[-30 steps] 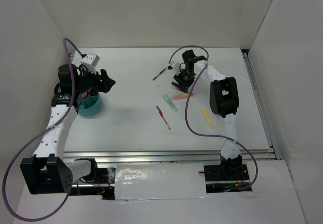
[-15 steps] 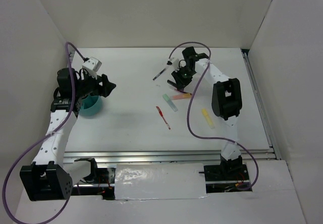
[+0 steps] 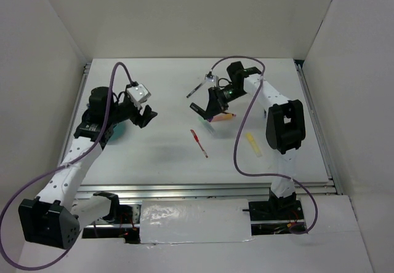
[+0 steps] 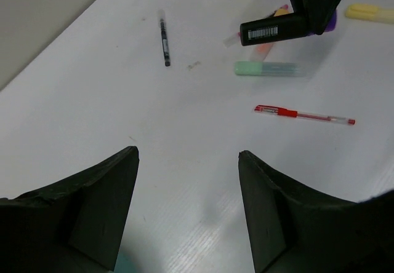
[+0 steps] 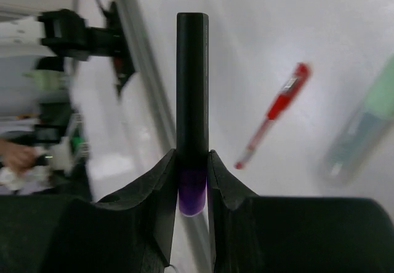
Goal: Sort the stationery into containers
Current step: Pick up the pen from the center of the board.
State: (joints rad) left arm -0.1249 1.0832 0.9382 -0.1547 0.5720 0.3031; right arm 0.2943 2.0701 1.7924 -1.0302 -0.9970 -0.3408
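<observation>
Stationery in mid-sort. The purple-black marker (image 5: pixel 192 88) is clamped between the right jaws by its purple end. Its long black barrel juts straight out past their tips and is lifted off the table (image 3: pixel 160 156). Gripping one end leaves the other free, presumably so that the left jaws can take it. Below and beyond these jaws the red pen (image 5: pixel 274 116) and the pastel green highlighter (image 5: pixel 363 122) lie loose. The left jaws stand apart with nothing between them. Ahead of them are the dark thin pen (image 4: pixel 164 38), the red pen and the green highlighter, with the yellow highlighter (image 4: pixel 369 13) farthest off. A teal sliver (image 4: pixel 125 264) just beneath the left jaws is probably the rim of the teal cup, otherwise hidden under that arm. The cup lies well apart from the right jaws, so the marker is yet to be delivered, and several pieces are unsorted.
</observation>
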